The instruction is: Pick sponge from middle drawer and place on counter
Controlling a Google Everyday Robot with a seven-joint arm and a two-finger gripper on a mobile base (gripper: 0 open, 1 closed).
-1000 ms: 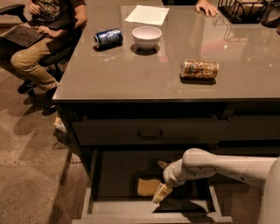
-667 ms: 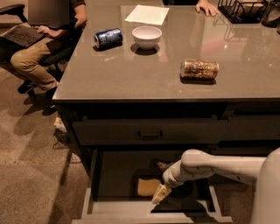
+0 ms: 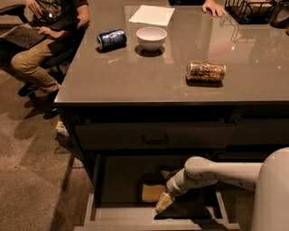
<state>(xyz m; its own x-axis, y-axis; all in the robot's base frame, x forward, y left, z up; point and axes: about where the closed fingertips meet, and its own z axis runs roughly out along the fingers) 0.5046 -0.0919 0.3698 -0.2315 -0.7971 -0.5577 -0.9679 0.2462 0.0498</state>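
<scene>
The pale yellow-tan sponge (image 3: 152, 192) lies on the dark floor of the open middle drawer (image 3: 153, 219), near its centre. My gripper (image 3: 163, 203) reaches down into the drawer from the right on the white arm (image 3: 216, 173). Its pale fingertips sit right beside the sponge's right front corner, touching or nearly touching it. The grey-brown counter (image 3: 149, 76) spreads above the drawer.
On the counter lie a gold-brown can (image 3: 206, 71), a blue can (image 3: 111, 39), a white bowl (image 3: 151, 37), a sheet of paper (image 3: 151, 15) and a wire rack (image 3: 253, 10). A closed drawer front with a curved handle (image 3: 155, 139) sits above. A seated person (image 3: 43, 40) is at left.
The arm has shifted slightly, with my gripper staying low in the drawer beside the sponge. The sponge has not visibly moved.
</scene>
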